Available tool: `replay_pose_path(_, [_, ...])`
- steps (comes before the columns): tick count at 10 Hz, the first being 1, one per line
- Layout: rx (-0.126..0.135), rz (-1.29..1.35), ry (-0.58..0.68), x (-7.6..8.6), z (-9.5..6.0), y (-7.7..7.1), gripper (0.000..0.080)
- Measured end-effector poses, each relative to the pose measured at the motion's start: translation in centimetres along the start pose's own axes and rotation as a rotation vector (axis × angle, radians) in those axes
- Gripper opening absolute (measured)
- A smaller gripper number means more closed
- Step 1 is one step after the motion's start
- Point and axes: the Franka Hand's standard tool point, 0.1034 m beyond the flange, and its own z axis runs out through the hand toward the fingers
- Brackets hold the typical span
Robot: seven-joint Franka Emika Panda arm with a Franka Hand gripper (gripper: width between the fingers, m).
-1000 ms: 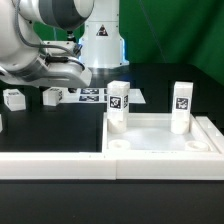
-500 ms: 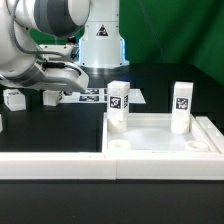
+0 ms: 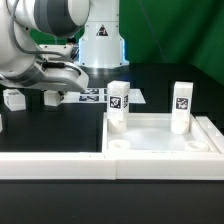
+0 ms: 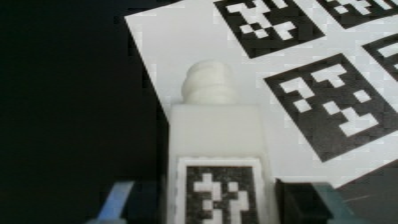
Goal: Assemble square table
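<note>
My gripper (image 3: 52, 96) is down at the table on the exterior view's left, over the marker board's end. In the wrist view a white table leg (image 4: 217, 130) with a black-and-white tag lies between my fingers (image 4: 119, 198), its rounded peg pointing away. Both pads sit against its sides, so my gripper (image 4: 214, 200) is shut on it. The leg still rests on the board. The square table top (image 3: 160, 150) lies at the front right, with two legs (image 3: 118, 104) (image 3: 181, 104) standing upright in its far corner sockets.
Another loose white leg (image 3: 14, 99) lies left of my gripper. The marker board (image 3: 98, 96) (image 4: 178, 50) lies behind the table top. A long white rail (image 3: 55, 166) runs along the front. The robot's base (image 3: 100, 40) stands at the back.
The fingers have closed in from wide open onto the sides of the leg. The arm has barely moved and the leg has stayed on the table.
</note>
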Motion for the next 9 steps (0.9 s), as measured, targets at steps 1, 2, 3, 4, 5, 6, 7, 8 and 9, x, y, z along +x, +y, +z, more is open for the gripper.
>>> replay_pose_path(1, [0.000,0.000,0.000,0.0,0.0,0.0,0.0285])
replay_pose_path(2, [0.000,0.000,0.000,0.0,0.0,0.0,0.0285])
replay_pose_path(3, [0.000,0.000,0.000,0.0,0.0,0.0,0.0285])
replay_pose_path(4, [-0.007,-0.010,0.000,-0.1,-0.3,0.0,0.0285])
replay_pose_path(5, [-0.021,-0.044,0.016,-0.7,-2.2,-0.6,0.0287])
replay_pose_path(6, [-0.019,-0.069,0.048,-1.6,-4.2,-1.8,0.0287])
replay_pose_path(7, [-0.028,-0.098,0.082,-2.5,-6.0,-3.1,0.0287])
replay_pose_path(8, [-0.021,-0.099,0.106,-2.6,-6.5,-3.6,0.0287])
replay_pose_path(9, [0.024,-0.051,0.184,-1.7,-5.1,-3.0,0.0287])
